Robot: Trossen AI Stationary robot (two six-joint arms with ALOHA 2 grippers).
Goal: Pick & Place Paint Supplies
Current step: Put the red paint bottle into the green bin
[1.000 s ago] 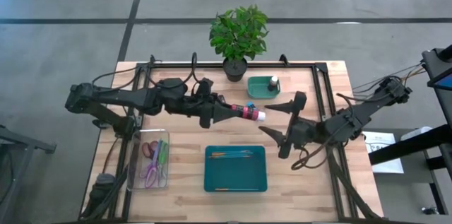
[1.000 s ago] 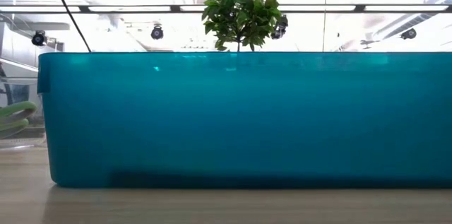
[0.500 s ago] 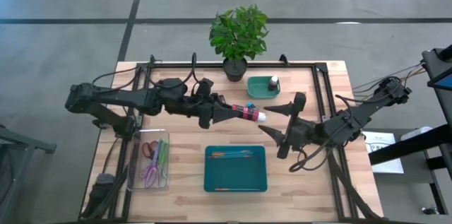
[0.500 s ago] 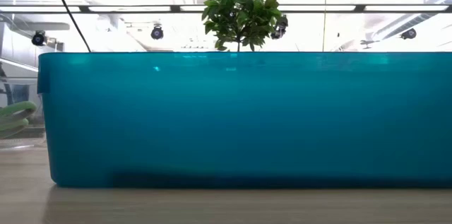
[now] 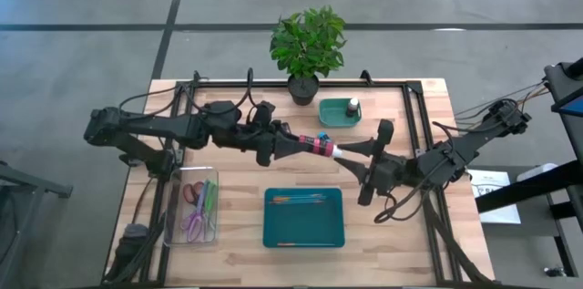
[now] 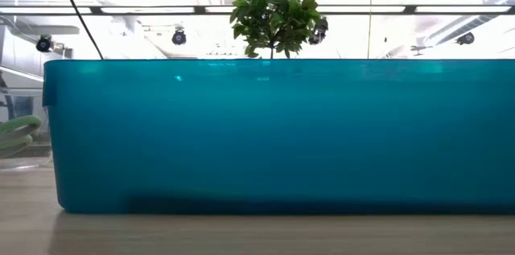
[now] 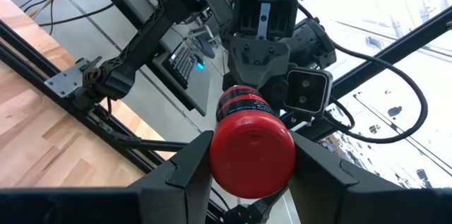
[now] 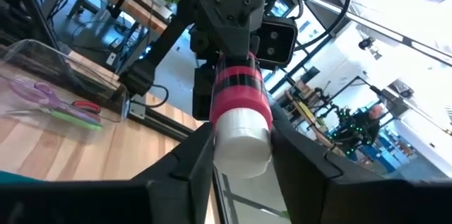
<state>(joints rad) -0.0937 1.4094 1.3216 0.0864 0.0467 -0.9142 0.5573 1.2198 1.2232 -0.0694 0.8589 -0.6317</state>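
Observation:
A pinkish-red paint bottle [image 5: 319, 144] with black bands and a white cap [image 5: 336, 149] hangs level in the air above the table's middle. My left gripper [image 5: 308, 144] comes from the table's left and is shut on the bottle's bottom half. From the right, my right gripper [image 5: 345, 152] is shut on the cap end. In the left wrist view the bottle's red base [image 7: 252, 148] faces the camera. The right wrist view shows the cap [image 8: 241, 136] end-on. No arm shows in the low view. My left gripper pinches the bottle's bottom end [image 7: 252, 174] between its two fingers [image 7: 185, 174], level, coming from the table's left along the bottle. The bottle lies level, lifted clear of the table. My right gripper has the white cap [image 8: 240, 155] between its two fingers [image 8: 194, 157], one on each side. It comes level from the table's right, along the bottle.
A teal tray [image 5: 303, 232] holding thin brushes [image 5: 298, 200] lies near the front edge, and its wall [image 6: 273, 134] fills the low view. A clear box [image 5: 195, 203] with scissors sits front left. A small teal dish [image 5: 335, 114] with a bottle and a potted plant [image 5: 307, 45] stand at the back.
My right gripper's fingers, wide apart a second ago, have shut onto the bottle's white cap. Both arms have kept their places, and the bottle has stayed level in my left gripper.

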